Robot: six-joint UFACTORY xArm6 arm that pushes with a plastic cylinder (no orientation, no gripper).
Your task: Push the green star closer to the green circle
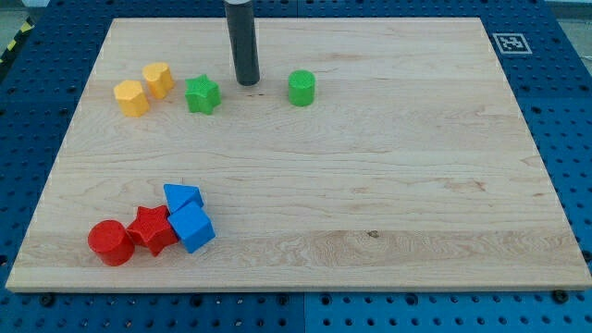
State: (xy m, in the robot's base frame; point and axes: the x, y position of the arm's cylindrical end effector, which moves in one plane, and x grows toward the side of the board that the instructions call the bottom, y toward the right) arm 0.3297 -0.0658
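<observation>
The green star (202,94) lies on the wooden board toward the view's upper left. The green circle (301,88) stands to its right, with a gap of roughly two block widths between them. My tip (246,82) rests on the board in that gap, a little above the line joining the two blocks and nearer the star. It touches neither block.
Two yellow blocks (131,97) (158,80) sit just left of the green star. At the view's lower left a red circle (111,242), a red star (152,228), a blue cube (192,228) and a blue triangle (181,197) are clustered. The board's edge (65,139) runs nearby.
</observation>
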